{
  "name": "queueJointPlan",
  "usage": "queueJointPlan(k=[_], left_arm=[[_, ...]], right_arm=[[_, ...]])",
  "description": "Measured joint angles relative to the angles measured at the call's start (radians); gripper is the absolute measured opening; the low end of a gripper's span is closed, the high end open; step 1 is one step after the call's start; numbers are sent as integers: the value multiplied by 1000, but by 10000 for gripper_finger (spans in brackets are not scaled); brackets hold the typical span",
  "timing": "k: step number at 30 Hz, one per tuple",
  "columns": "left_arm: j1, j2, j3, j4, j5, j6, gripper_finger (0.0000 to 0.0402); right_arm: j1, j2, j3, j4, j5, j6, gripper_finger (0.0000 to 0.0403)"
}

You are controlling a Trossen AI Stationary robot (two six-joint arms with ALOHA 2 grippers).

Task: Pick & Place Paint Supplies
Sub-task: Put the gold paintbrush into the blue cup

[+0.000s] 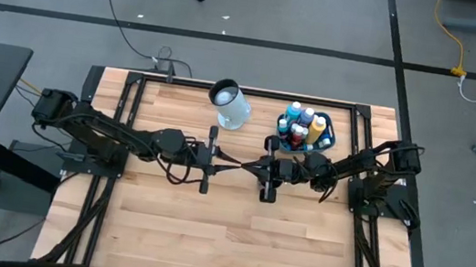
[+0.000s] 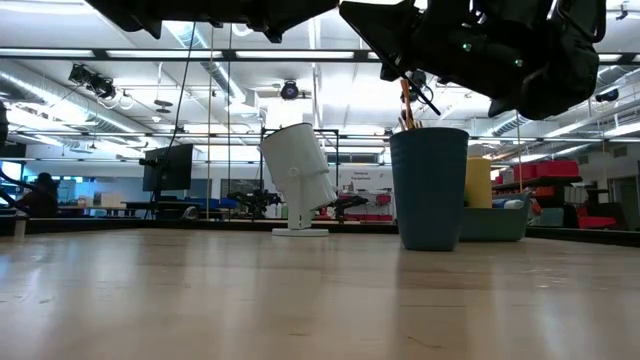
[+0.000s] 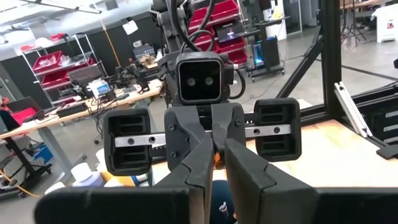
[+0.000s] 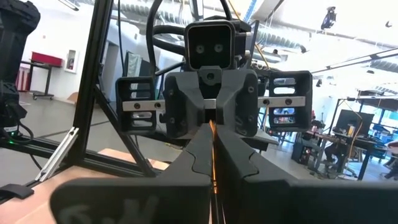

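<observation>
Above the middle of the surface (image 1: 205, 240), the left end effector (image 3: 214, 155) had its fingers drawn in close around the near end of a thin wood-handled paintbrush (image 4: 212, 163). The right end effector (image 4: 211, 134), nose to nose with it, was clamped on the other end. If either pulled away while both gripped, the handle could bend or twist; a weak left grip could drop the brush short of the dark blue cup (image 2: 430, 190).

No readable text, label or number except a small background sign reading "General Equipment" — otherwise only illegible blurs.
</observation>
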Motion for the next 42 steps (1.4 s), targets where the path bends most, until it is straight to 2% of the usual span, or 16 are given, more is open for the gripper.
queueJointPlan(k=[23, 28, 33, 42], left_arm=[[16, -2, 1, 7, 1, -1, 47], [16, -2, 1, 4, -2, 1, 11], [16, -2, 1, 2, -3, 4, 5], [17, -2, 1, -6, -32, 2, 3]], right_arm=[[0, 0, 28, -15, -12, 1, 6], [0, 0, 28, -6, -11, 0, 6], [0, 0, 28, -8, -10, 0, 8], [4, 0, 28, -10, 26, 23, 72]])
